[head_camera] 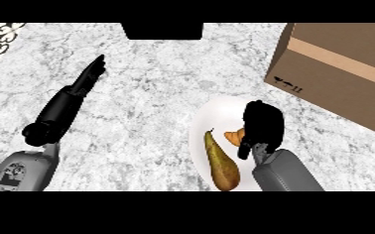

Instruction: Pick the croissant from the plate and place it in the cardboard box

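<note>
Croissant (233, 137) under right robot hand (262, 123); cardboard box (330, 72) w/ arrow marks.

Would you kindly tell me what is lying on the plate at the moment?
On the plate lies a pear, and beside it an orange-brown edge of the croissant. The right hand hangs over the croissant and covers most of it, so its grip cannot be seen.

Small unreadable black marks on cardboard box (326, 69)
</note>
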